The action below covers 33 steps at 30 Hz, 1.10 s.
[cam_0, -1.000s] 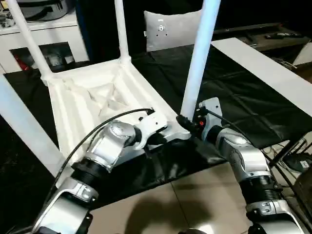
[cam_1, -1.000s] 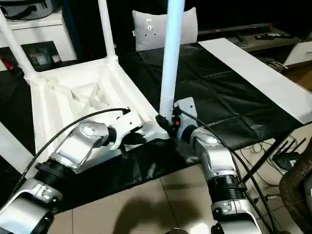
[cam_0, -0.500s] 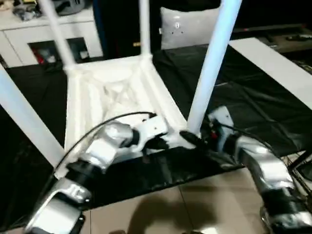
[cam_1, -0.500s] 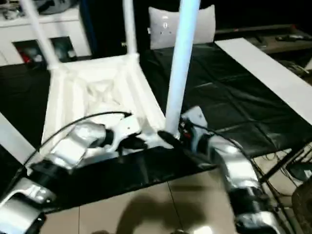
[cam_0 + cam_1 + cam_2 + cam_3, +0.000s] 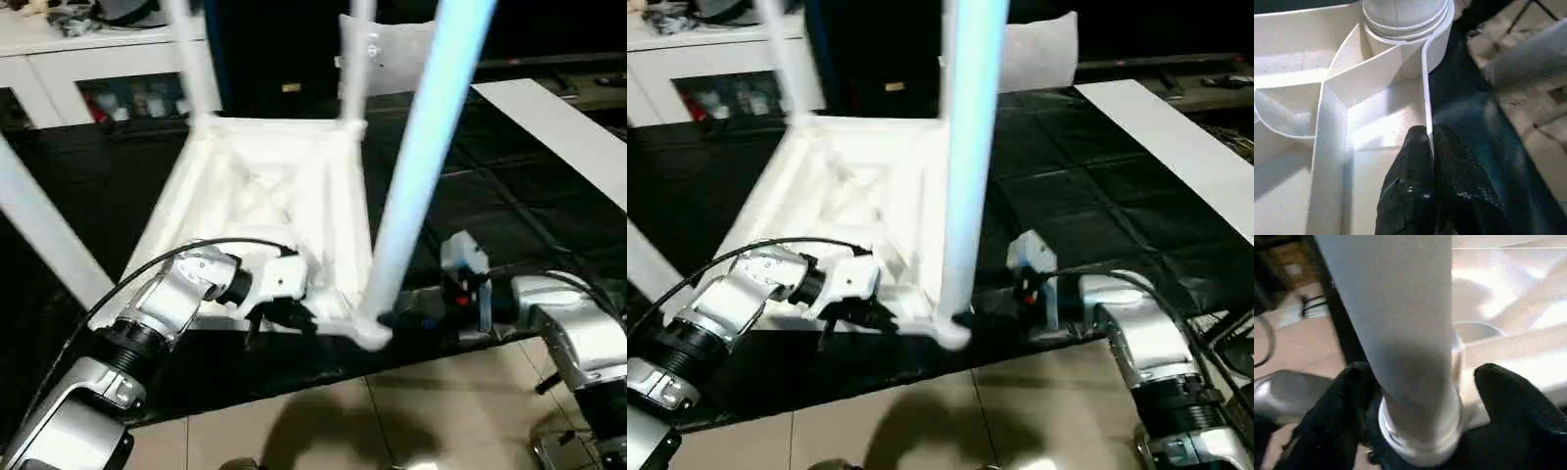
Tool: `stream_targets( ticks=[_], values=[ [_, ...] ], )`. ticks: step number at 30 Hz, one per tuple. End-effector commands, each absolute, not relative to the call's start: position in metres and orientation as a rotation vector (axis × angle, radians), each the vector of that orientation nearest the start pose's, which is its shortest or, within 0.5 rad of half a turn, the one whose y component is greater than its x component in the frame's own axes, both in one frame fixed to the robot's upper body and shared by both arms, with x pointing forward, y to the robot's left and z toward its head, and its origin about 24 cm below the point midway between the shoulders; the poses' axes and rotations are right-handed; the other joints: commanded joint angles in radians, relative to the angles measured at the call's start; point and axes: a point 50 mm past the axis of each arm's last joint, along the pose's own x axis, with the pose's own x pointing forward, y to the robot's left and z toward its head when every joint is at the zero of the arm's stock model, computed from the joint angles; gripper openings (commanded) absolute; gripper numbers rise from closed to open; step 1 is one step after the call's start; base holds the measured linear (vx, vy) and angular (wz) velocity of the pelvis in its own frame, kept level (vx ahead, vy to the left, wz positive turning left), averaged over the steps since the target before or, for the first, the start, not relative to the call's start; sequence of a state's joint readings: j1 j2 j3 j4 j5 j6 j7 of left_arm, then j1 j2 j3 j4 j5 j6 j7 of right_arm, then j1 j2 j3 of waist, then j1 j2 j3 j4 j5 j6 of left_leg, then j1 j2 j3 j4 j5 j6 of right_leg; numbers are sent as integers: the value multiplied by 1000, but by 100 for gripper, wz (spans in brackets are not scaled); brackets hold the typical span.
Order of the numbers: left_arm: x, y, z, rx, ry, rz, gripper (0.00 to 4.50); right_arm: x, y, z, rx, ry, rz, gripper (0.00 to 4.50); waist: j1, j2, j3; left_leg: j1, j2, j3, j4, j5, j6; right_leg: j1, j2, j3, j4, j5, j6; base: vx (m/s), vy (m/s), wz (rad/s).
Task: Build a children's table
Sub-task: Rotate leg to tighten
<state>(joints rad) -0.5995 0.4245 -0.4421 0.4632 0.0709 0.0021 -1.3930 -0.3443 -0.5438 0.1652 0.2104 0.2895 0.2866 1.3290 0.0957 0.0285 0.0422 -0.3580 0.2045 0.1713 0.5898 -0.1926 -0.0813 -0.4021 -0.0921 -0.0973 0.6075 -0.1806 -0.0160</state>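
Table top: the white children's table top (image 5: 265, 206) lies upside down on the black-covered desk (image 5: 549, 206), ribbed underside up, its near rim along the desk's front edge.
Legs: four white legs stand up from the corner sockets: the near right leg (image 5: 416, 166), the far right leg (image 5: 359, 59), the far left leg (image 5: 191, 59) and the near left leg (image 5: 44, 235).
Progress: by my reading every leg is in place, and what is left is to check the near right leg's seating, then turn the table onto its feet.
Near right socket: the near right socket (image 5: 1420, 440) holds the leg's base, which looks fully down, though I cannot tell whether it is locked.
Left gripper: the left gripper (image 5: 1427, 147) has its fingers clenched on the thin near rim wall of the top, just beside that socket.
Right gripper: the right gripper (image 5: 1420, 396) has its fingers (image 5: 1513, 401) spread on either side of the leg's base; whether they press on it I cannot tell.
Edges: the near right corner of the top sits at the desk's front edge, above the tiled floor (image 5: 411, 421), so a push toward the robot could tip it off.
Open room: the black desk is bare to the right of the top, up to a white board (image 5: 558, 127) near the right edge; a white cabinet (image 5: 59, 59) stands beyond the far left corner.
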Motion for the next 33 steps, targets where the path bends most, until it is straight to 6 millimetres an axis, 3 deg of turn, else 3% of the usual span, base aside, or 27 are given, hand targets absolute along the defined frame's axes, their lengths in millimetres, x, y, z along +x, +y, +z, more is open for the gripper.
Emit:
stream_targets(
  ticks=[1,13,21,22,25,27,29,31,33],
  values=[
    [289,103,60,687,437,-1767,0,272,-174,76,-120,370,1427,330,-6,-12,-59,2,29,1,-66,-186,73,57,-53,52,-77,-236,-211,0,0,0],
    [287,102,61,692,431,-1805,0,268,-170,74,-53,413,1505,218,-6,-14,-60,0,27,1,-63,-171,66,57,-52,52,-79,-257,-192,0,0,0],
    [288,105,61,668,450,-1788,0,270,-166,74,-17,404,1480,206,-6,-17,-60,-1,26,1,-63,-165,66,57,-53,51,-78,-267,-187,0,0,0],
    [289,104,61,638,461,-1754,0,277,-166,71,-33,393,1398,206,-7,-15,-59,-1,25,1,-64,-173,64,56,-53,50,-81,-284,-183,0,0,0],
    [299,95,65,538,456,-1607,0,298,-163,62,-63,386,1127,206,-20,-16,-54,-1,23,0,-67,-201,40,51,-53,48,-87,-356,-167,0,0,0],
    [306,88,67,514,437,-1515,0,307,-158,59,-37,387,1010,204,-39,-19,-49,-3,13,-6,-69,-238,12,56,-53,39,-101,-484,-120,0,0,0],
    [311,82,67,503,435,-1438,0,313,-154,57,-8,385,928,202,-55,-17,-46,0,12,-7,-68,-255,7,50,-51,39,-109,-521,-102,0,0,0],
    [315,73,67,478,441,-1378,0,321,-148,57,19,362,822,199,-70,-18,-49,-9,11,-12,-69,-257,6,56,-52,35,-108,-521,-91,0,0,0],
    [319,63,67,456,432,-1317,0,325,-141,55,23,370,742,199,-83,-21,-53,-8,8,-9,-65,-244,22,52,-48,37,-108,-465,-107,0,0,0]
  ],
)
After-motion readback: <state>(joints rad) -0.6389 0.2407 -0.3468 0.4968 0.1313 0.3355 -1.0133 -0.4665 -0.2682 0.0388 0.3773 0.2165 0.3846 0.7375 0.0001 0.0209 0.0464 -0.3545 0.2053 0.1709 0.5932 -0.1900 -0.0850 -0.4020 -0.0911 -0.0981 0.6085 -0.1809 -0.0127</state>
